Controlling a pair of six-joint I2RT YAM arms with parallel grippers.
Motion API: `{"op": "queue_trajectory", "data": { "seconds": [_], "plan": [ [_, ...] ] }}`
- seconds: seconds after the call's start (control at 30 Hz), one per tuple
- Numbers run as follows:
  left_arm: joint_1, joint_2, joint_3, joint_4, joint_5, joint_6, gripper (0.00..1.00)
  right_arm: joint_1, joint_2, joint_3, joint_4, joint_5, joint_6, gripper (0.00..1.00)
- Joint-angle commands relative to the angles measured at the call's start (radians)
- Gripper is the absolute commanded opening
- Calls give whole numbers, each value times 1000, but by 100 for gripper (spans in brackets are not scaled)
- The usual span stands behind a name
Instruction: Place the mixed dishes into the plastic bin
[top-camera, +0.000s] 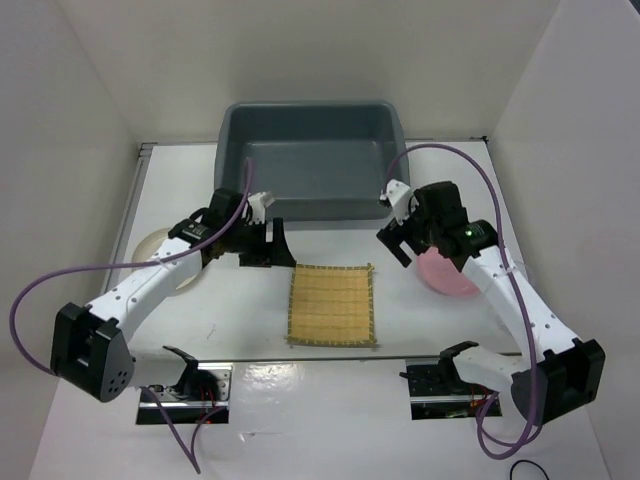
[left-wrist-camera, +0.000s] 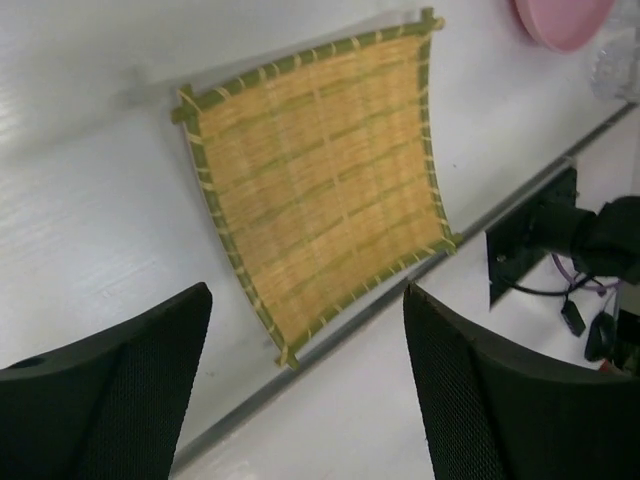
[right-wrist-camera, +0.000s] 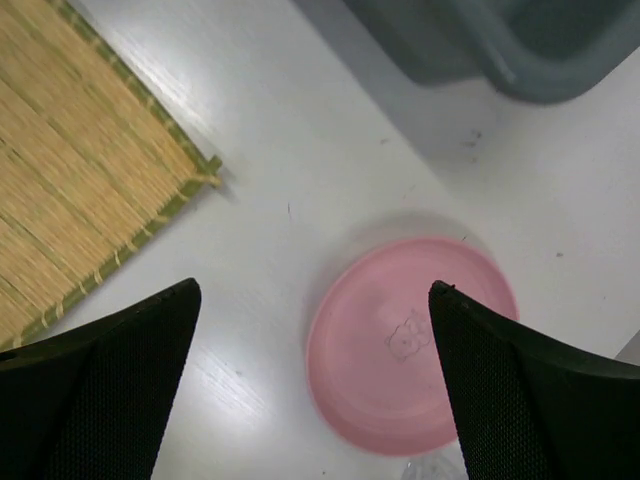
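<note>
Right gripper (right-wrist-camera: 312, 300) jaws apart, empty over pink plate (right-wrist-camera: 400, 345), left gripper (left-wrist-camera: 308, 300) likewise; pinch plate's 9 o'clock rim, lift level, release in bin (top-camera: 310, 106) at 11 o'clock.

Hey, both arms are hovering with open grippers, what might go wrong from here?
The pink plate lies flat below the open right gripper, which may slip off its low rim. The bamboo mat is flat too, so the left gripper might push rather than lift it. A low carry could clip the near wall of the bin.
</note>
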Motion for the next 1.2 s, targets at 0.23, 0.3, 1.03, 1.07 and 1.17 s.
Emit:
{"op": "queue_trajectory", "data": {
  "seconds": [0.23,0.3,1.03,1.07,1.17],
  "plan": [
    [-59,179,-65,-59,189,73,100,65,-33,-97,-43,-36,-162,71],
    [-59,191,-65,-50,180,73,100,75,0,-97,-20,-55,-162,44],
    [-59,372,-208,288,275,-26,100,299,422,-171,156,-9,-36,0],
    [-59,389,-208,316,295,-26,98,308,437,-171,156,2,-24,0],
    [-68,437,-208,381,347,-35,97,351,490,-162,183,19,43,0]
  ]
}}
